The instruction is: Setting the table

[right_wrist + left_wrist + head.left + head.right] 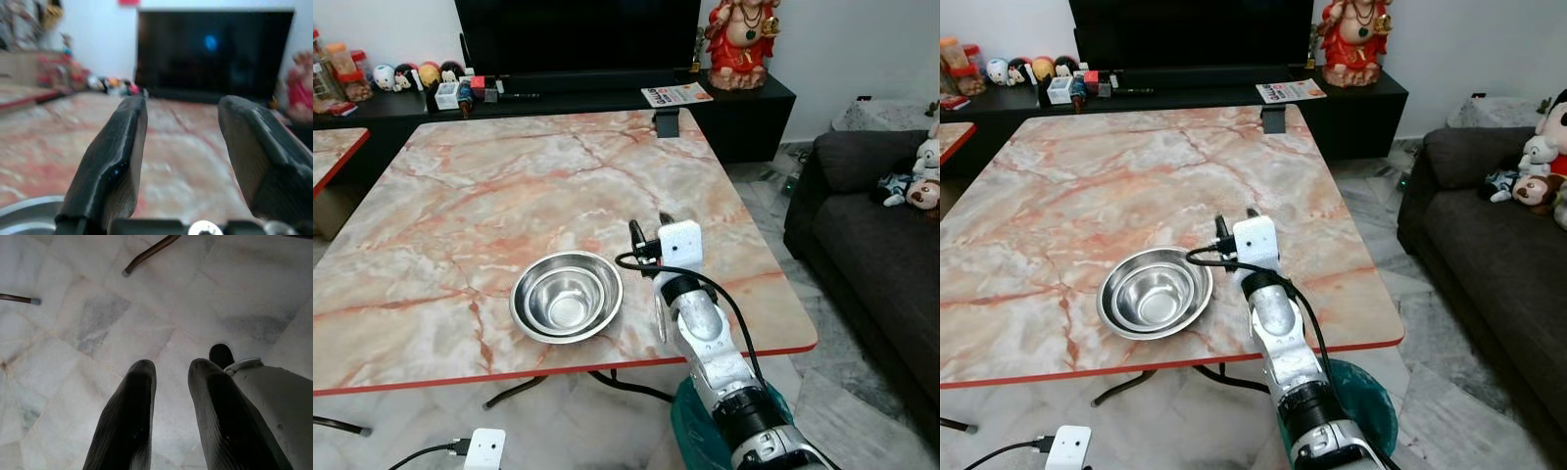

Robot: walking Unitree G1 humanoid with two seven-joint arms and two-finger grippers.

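From the left eye, a marble table (489,186) runs from the near edge to a TV stand at 12 o'clock, and nested steel bowls (567,296) sit near the front edge, about 6 o'clock of the tabletop's middle. The right gripper (647,242) is held well above the table at the bowls' 3 o'clock, close beside the rim but not touching it, with nothing visible between its fingers; that spot suits either a fresh put-down or a coming grasp, and I cannot say which. A sofa (871,235) with soft toys lies off at 3 o'clock. From the right eye, the same layout shows: the bowls stand apart from the gripper, placed where a seated diner at the near edge would reach them. In the left wrist view, the left gripper (168,374) hangs idle over pale floor tiles (88,333), its fingers a narrow gap apart and empty, pointing down since the arm has no job now. In the right wrist view, the right fingers (122,152) stand well apart with bare tabletop between them and a sliver of bowl rim beside one finger.
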